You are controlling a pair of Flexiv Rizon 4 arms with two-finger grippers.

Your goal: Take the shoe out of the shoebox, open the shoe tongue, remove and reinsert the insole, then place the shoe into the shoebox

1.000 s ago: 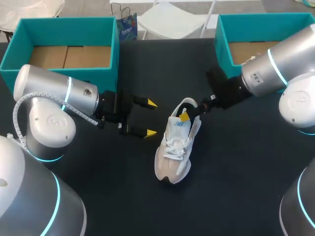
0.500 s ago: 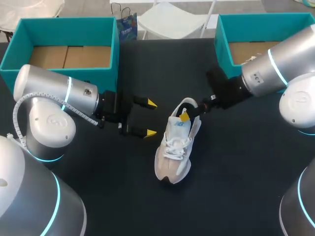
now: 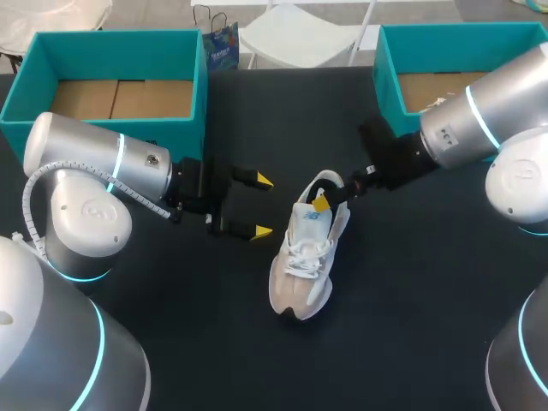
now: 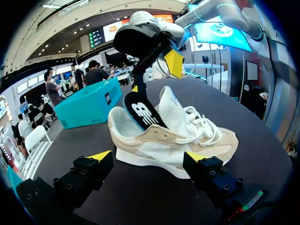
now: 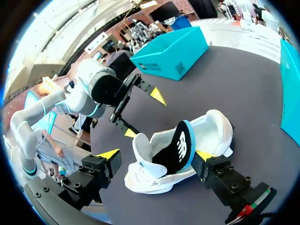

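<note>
Removal of the insole (image 5: 180,145) looked half done: it stood out of the white sneaker (image 3: 304,257) between the tips of the released right pincer (image 5: 155,154), which next needed to clench it, left pincer (image 3: 262,205) released alongside.

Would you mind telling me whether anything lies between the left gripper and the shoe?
Nothing visible does. The left gripper stands open beside the shoe, with only bare table between them. The right gripper is at the shoe's heel end, off that path.
</note>
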